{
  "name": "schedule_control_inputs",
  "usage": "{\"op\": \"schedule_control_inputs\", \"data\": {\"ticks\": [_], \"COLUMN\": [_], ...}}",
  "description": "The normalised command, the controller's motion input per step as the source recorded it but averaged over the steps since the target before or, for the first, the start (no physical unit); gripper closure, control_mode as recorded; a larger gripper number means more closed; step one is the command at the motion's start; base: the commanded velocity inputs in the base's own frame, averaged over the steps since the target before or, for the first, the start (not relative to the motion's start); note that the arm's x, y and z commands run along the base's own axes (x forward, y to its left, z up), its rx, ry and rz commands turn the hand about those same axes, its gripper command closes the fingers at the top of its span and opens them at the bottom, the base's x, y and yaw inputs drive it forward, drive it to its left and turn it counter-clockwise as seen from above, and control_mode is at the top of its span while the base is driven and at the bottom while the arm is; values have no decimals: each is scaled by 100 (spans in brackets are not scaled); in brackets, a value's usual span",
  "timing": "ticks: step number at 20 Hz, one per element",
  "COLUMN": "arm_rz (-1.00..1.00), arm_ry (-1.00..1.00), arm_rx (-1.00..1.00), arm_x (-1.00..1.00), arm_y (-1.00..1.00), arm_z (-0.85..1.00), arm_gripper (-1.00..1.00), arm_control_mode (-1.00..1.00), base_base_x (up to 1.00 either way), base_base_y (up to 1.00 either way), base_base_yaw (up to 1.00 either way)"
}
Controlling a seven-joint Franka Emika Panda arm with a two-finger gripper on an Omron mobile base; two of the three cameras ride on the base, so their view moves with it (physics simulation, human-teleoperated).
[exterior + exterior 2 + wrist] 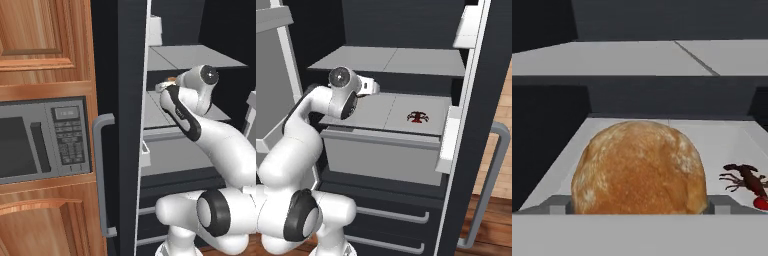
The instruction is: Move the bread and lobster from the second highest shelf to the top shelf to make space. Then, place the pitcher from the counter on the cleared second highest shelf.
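Dark fridge interior, doors standing open, flanked by reddish-brown wooden cabinets and a built-in microwave (42,140) on the left. I am reaching my arm into the cavity at the level of the second highest shelf (391,112). My end effector (372,87) is closed on the bread's sides, holding it; in the hand view the two finger tips are flanking the bread (639,170) at its base, which is looming large and centred directly ahead, so I judge that I am carrying the bread up toward the top shelf. The bread is held in my gripper, lifted off the second highest shelf. The lobster (418,117) is lying flat on the right half of the same shelf, apart from the bread, its legs splayed. The top shelf (406,60) is sitting just above, a plain light grey panel.

Risks, as I am judging them: the bread is round and broad, so my fingers may be pressing on its curved flanks and squeezing it out forward, deeper into the fridge; pushing in too far could be knocking it against the back wall or nudging it sideways into the lobster. Lifting steeply could be knocking the bread or my wrist against the underside of the top shelf, since the gap between shelves looks tight.

Writing: the microwave keypad is showing buttons and a small display, but nothing there is legible; no brand or label is readable anywhere.
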Motion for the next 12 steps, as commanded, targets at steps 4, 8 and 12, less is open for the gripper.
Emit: {"op": "schedule_control_inputs", "data": {"ticks": [4,8,12], "arm_rz": [0,0,0], "arm_ry": [-15,-12,-2], "arm_rx": [0,0,0], "arm_x": [0,13,42], "arm_y": [0,0,0], "arm_z": [96,73,40], "arm_gripper": [100,100,100], "arm_control_mode": [-100,-100,-100], "base_base_x": [0,0,0], "base_base_y": [0,0,0], "base_base_yaw": [0,0,0]}}
